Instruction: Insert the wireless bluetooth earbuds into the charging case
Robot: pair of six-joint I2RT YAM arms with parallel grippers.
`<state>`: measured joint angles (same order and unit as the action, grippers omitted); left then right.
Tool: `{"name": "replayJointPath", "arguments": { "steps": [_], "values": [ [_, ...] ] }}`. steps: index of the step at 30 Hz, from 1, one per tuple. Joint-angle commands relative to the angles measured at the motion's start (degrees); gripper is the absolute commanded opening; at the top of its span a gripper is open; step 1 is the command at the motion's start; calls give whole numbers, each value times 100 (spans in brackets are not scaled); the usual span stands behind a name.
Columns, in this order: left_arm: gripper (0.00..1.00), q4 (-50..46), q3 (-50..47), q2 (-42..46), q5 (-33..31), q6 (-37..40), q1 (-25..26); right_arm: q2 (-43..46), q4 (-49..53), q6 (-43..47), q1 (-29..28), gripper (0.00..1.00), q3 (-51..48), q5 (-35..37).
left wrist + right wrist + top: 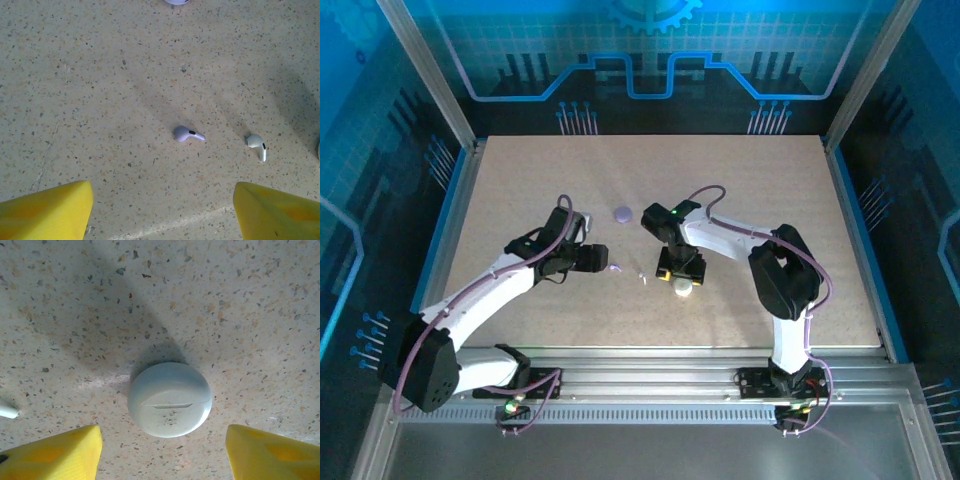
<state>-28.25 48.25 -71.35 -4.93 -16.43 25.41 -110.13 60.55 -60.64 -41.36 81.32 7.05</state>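
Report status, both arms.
Left gripper open, hovering by lavender earbud and white earbud, both loose on table. Right gripper open over charging case, lid looks shut. Purple disc lies apart, not blocking.

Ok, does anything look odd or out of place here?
The pair looks mismatched: a lavender earbud and a white earbud, both lying loose on the table. The charging case looks shut, so neither can go in yet.

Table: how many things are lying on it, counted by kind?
Earbuds: 2
Case: 1
Purple disc: 1
Total: 4
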Motion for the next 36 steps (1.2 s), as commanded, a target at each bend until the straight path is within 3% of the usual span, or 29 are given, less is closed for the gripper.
{"name": "replayJointPath", "arguments": {
  "steps": [1,36],
  "values": [
    [75,-119,1,-107,-55,43,26,-101,31,-123,-47,68,-145,-48],
    [75,-247,106,-177,-77,8,34,-211,-648,123,59,64,-668,-182]
  ]
}}
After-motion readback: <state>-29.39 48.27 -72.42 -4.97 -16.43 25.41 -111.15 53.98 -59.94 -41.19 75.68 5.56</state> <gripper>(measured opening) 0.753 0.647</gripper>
